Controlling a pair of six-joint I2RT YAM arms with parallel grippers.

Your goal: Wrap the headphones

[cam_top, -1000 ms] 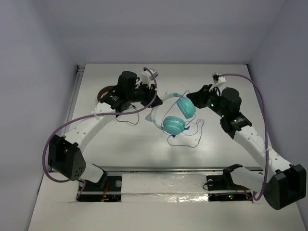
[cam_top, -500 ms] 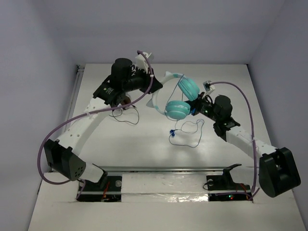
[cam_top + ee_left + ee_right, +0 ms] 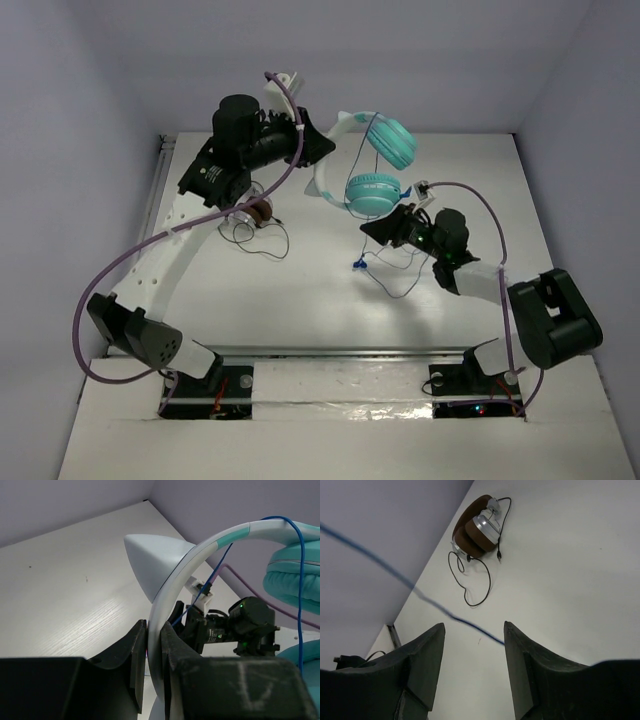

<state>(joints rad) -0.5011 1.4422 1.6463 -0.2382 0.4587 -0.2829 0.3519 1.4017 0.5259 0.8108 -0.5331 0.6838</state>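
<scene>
The headphones [image 3: 373, 192] hang in the air over the middle of the table, teal ear cups out to the right, with my left gripper [image 3: 318, 148] shut on their white headband [image 3: 200, 547]. In the left wrist view both jaws of that gripper [image 3: 154, 630] press flat against the band. The thin blue cable [image 3: 375, 262] drops from the cups and trails onto the table. Below the cups my right gripper [image 3: 375, 228] stands open, low and pointing left. In the right wrist view the blue cable [image 3: 435, 605] slants across the gap in front of the gripper [image 3: 474, 627], touching neither finger.
Brown-banded headphones [image 3: 258, 212] lie on the table under the left arm, their black cable [image 3: 265, 245] looped beside them; both show again in the right wrist view [image 3: 475, 530]. The table's left rail [image 3: 160, 150] and grey walls enclose the space.
The left arm has lifted the headphones higher and toward the back. The right gripper has opened, let go of the blue cable and dropped left and lower, beneath the cups by the cable.
</scene>
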